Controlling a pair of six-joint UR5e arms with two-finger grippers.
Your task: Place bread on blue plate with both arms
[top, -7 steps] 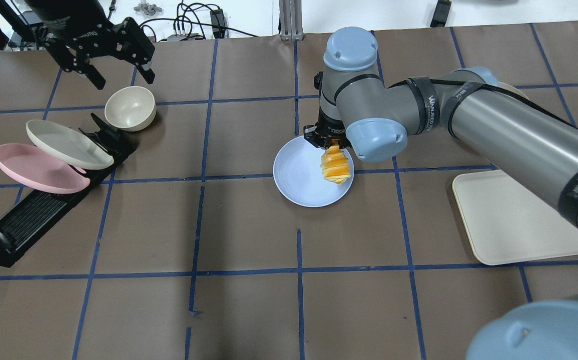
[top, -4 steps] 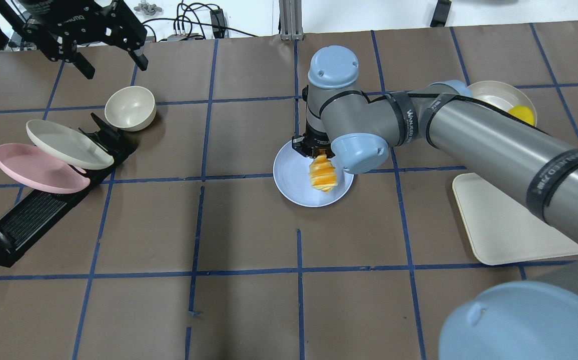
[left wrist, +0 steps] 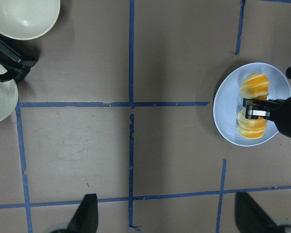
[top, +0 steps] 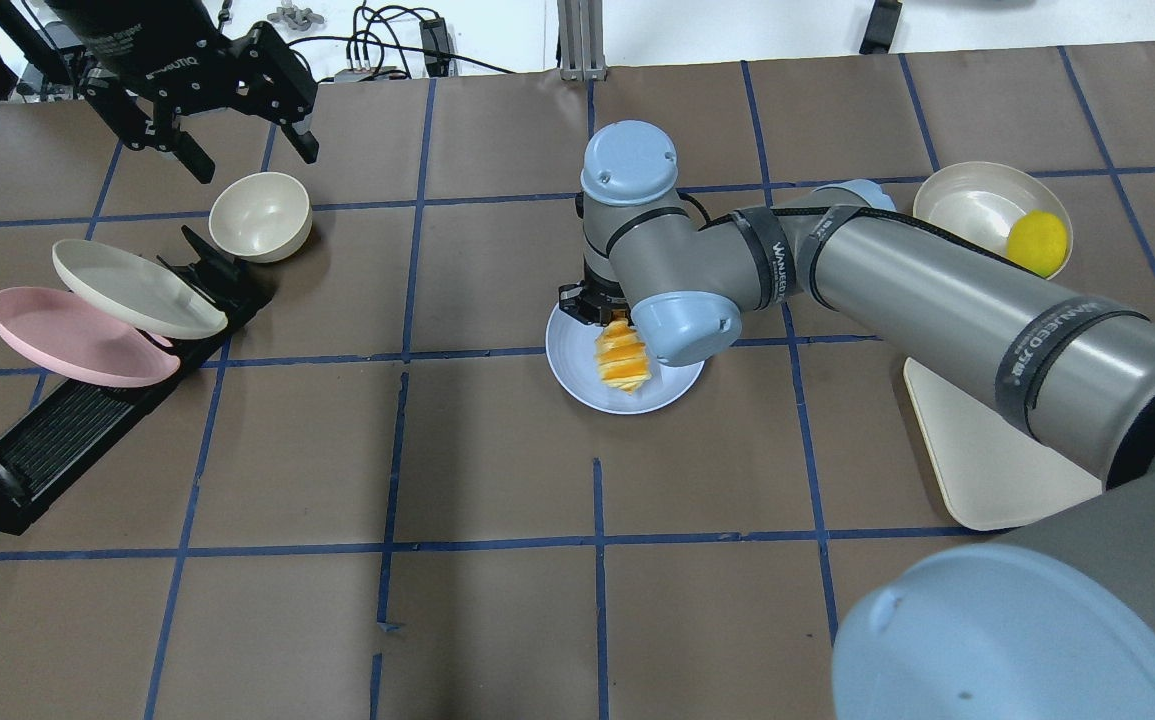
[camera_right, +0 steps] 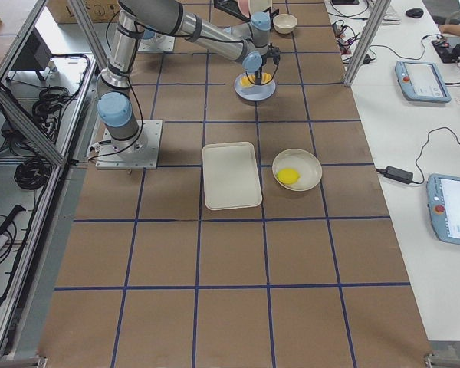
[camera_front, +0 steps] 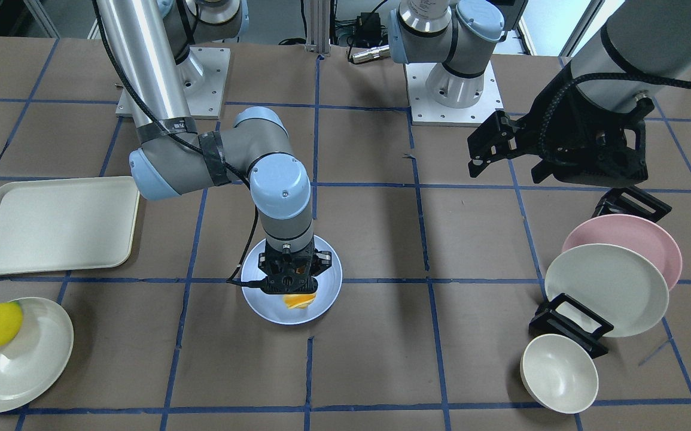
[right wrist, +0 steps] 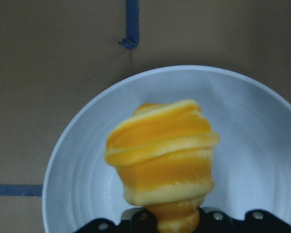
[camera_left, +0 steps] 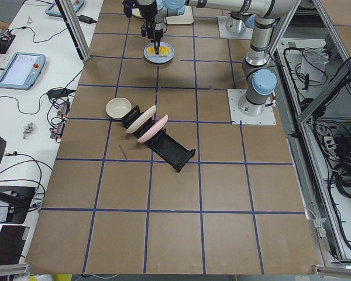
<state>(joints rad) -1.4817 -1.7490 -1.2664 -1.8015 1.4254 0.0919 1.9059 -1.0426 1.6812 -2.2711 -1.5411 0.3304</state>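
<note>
The bread (top: 622, 358), an orange and cream striped loaf, is held in my right gripper (top: 597, 310), which is shut on its middle. It hangs low over the middle of the blue plate (top: 569, 362); I cannot tell if it touches. The right wrist view shows the bread (right wrist: 160, 155) over the plate (right wrist: 252, 145). The front view shows the gripper (camera_front: 290, 281), bread (camera_front: 297, 301) and plate (camera_front: 328, 286). My left gripper (top: 252, 150) is open and empty, high at the far left above the bowl. Its wrist view shows the bread (left wrist: 254, 127) on or over the plate (left wrist: 228, 109).
A black rack (top: 77, 430) at the left holds a pink plate (top: 67, 340) and a cream plate (top: 127, 285). A cream bowl (top: 259, 215) stands behind it. A cream tray (top: 977, 450) lies at the right. A cream dish (top: 972, 210) with a yellow lemon (top: 1037, 240) sits far right.
My right arm has swung left and lower, carrying the bread from the plate's right side to over its middle. My left gripper has shifted slightly and stays open.
</note>
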